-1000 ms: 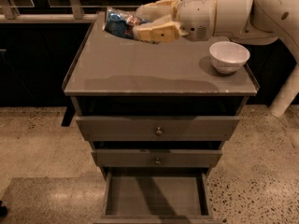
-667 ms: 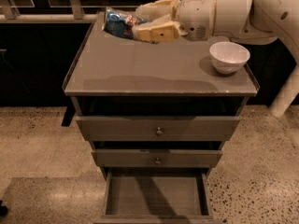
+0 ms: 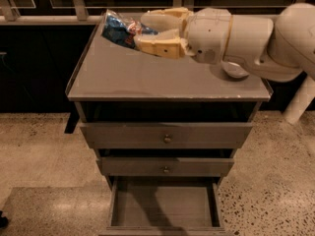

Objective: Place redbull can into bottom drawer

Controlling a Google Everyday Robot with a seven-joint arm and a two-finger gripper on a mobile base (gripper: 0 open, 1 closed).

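The redbull can (image 3: 117, 29), blue and silver with red marks and crumpled, is at the back left corner of the cabinet top. My gripper (image 3: 140, 32) reaches in from the right, with its two cream fingers (image 3: 162, 47) closed on the can's right end, one above and one below. The bottom drawer (image 3: 162, 208) is pulled out at the foot of the cabinet, with its flat grey floor showing and nothing in it.
The grey cabinet top (image 3: 147, 77) has a raised rim. A white bowl (image 3: 234, 72) sits at its right, mostly hidden under my arm. The two upper drawers (image 3: 167, 137) with small knobs are pushed in. Speckled floor surrounds the cabinet; a railing runs behind.
My arm's wrist has shifted a little, and now covers most of the white bowl. The fingers stay on the can at the back left corner.
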